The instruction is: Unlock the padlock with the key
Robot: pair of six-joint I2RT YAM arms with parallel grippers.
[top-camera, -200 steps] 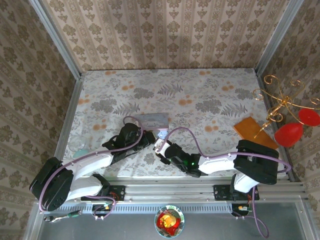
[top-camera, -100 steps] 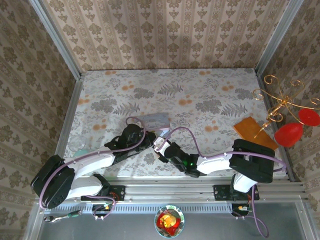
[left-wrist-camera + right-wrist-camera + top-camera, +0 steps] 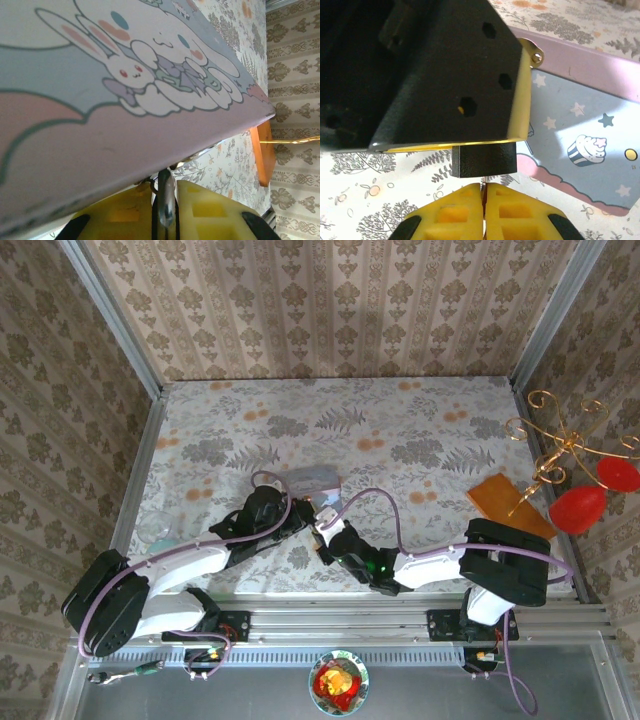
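Note:
The padlock is a small dark block hanging under the left arm's black wrist housing. My left gripper is shut on the padlock's silvery shackle, right against the edge of the pale blue tin. From below, my right gripper is shut on the key, a thin metal sliver that reaches up to the padlock's underside. In the top view the left gripper and right gripper meet just in front of the tin.
An orange block lies at the right, beside a gold wire stand with red balls. A clear round object sits at the left edge. A bowl rests below the arm bases.
The right gripper's jaws have closed onto the key and the arm has stayed nearly in place. The left gripper has kept its hold and barely moved.

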